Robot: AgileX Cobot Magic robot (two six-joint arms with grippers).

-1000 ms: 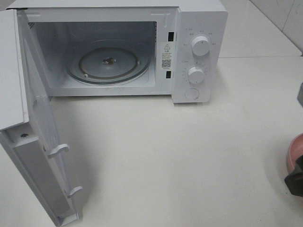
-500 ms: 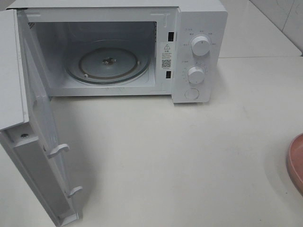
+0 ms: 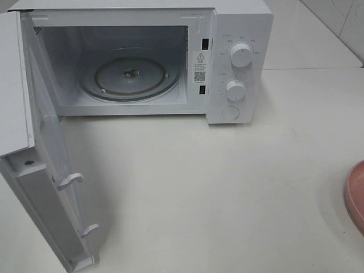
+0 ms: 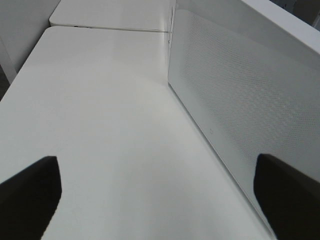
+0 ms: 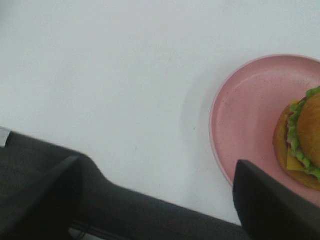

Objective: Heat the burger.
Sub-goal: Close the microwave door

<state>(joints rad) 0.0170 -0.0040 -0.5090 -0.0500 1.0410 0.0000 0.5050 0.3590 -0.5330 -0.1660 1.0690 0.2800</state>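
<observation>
With the microwave [image 3: 136,62] door open, your right gripper [image 5: 155,200] and left gripper [image 4: 155,195] gape empty; the burger [image 5: 305,140] sits on the pink plate [image 5: 245,120] at the desk's right edge, awaiting pickup.

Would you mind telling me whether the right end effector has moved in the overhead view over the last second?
Yes. It sat at the right edge over the pink plate; now it has withdrawn out of view, leaving the plate uncovered.

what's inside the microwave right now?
Only the glass turntable in the open microwave; nothing rests on it. The cavity's left wall is partly hidden by the open door. The burger sits on the pink plate, outside.
</observation>
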